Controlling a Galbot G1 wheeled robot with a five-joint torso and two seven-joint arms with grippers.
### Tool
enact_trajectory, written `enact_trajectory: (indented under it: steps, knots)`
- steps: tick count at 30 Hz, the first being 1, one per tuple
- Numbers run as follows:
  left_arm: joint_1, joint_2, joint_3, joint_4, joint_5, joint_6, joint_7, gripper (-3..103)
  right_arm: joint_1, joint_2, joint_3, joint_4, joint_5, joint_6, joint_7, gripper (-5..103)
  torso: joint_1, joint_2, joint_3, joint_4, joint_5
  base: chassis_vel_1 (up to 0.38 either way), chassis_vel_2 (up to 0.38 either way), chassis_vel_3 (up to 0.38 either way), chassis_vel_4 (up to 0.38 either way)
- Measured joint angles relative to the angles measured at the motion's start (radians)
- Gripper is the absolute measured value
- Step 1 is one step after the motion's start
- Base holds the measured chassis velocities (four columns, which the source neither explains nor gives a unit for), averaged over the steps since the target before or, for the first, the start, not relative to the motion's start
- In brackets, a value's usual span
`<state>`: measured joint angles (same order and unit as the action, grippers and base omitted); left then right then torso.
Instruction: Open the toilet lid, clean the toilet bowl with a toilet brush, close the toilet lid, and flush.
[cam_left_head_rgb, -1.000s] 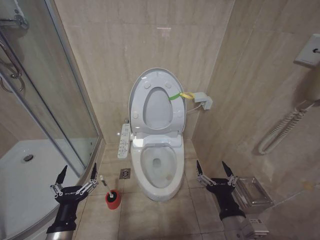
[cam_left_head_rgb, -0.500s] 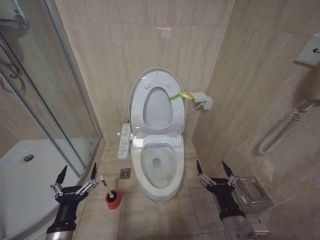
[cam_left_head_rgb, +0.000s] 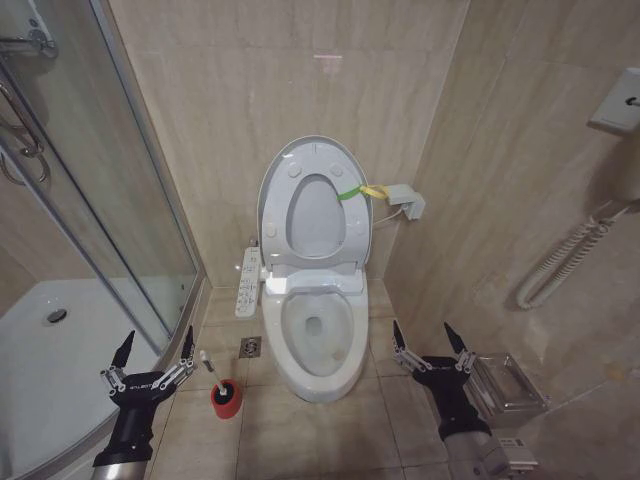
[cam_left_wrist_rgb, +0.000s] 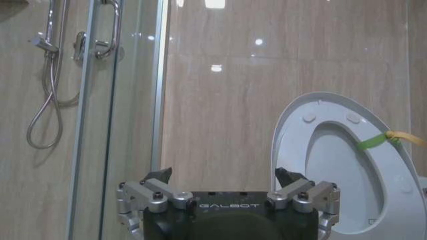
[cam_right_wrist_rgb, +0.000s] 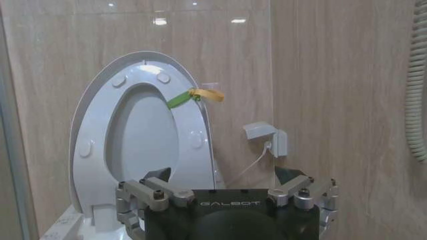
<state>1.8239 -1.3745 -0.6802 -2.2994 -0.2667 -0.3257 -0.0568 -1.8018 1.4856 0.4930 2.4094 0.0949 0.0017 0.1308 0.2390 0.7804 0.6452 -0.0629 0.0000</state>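
We are keeping both arms unmoved over the last second: left gripper (cam_left_head_rgb: 152, 352) spread open beside the toilet brush (cam_left_head_rgb: 216, 377) in its red cup (cam_left_head_rgb: 226, 397), right gripper (cam_left_head_rgb: 432, 343) open beside the toilet bowl (cam_left_head_rgb: 320, 345). The toilet lid (cam_left_head_rgb: 312, 205) is standing raised, so brushing is pending.

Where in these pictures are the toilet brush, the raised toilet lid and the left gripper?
toilet brush (cam_left_head_rgb: 209, 367): head view, on its white handle.
toilet lid (cam_left_head_rgb: 277, 185): head view, on its upright inner face.
left gripper (cam_left_head_rgb: 155, 345): head view, midway between its spread fingertips.
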Motion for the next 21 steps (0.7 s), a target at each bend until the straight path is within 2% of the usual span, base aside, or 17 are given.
enact_trajectory:
  steps: [21]
  knots:
    - [0.000,0.000,0.000,0.000,0.000,0.000,0.000,100,0.000,0.000,0.000,0.000,0.000,0.000,0.000,100,0.000,0.000,0.000,0.0000,0.0000,0.000,0.000,0.000,0.000]
